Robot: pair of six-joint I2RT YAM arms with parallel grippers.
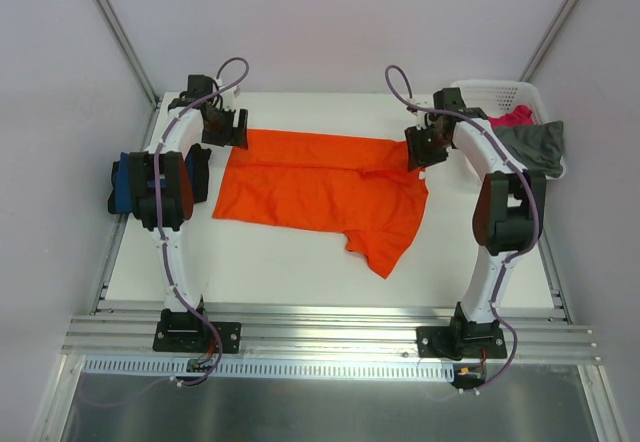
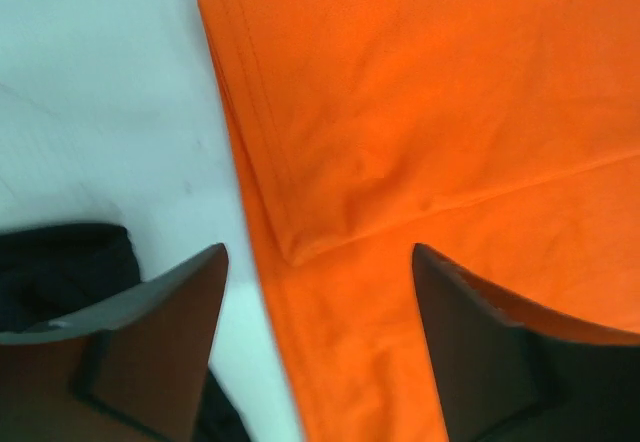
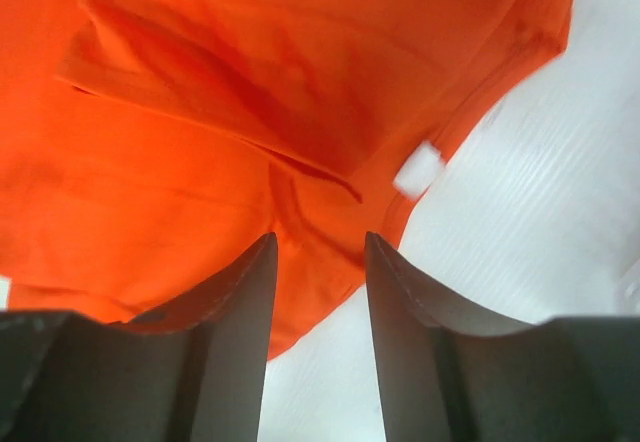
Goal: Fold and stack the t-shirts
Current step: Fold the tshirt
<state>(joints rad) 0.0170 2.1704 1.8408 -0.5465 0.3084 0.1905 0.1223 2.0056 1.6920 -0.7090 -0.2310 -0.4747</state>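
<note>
Five soft cloth t-shirts, two pincers, one basket.
- Bright orange t-shirt [image 1: 320, 187]: lies across middle of white counter [image 1: 300, 272], far long edge folded over itself, one sleeve sticking out toward near edge, small white label at neck.
- Navy blue t-shirt [image 1: 125, 184] and black t-shirt: bunched at counter's left edge.
- Magenta pink t-shirt [image 1: 512, 116] and grey-olive t-shirt [image 1: 535, 144]: in white lattice plastic basket [image 1: 490, 90], grey-olive draped over rim.
- Left pincer [image 2: 320, 262]: above orange shirt's left hem, fingers apart, gripping nothing.
- Right pincer [image 3: 320, 247]: above its right end, fingers parted, empty.
</note>
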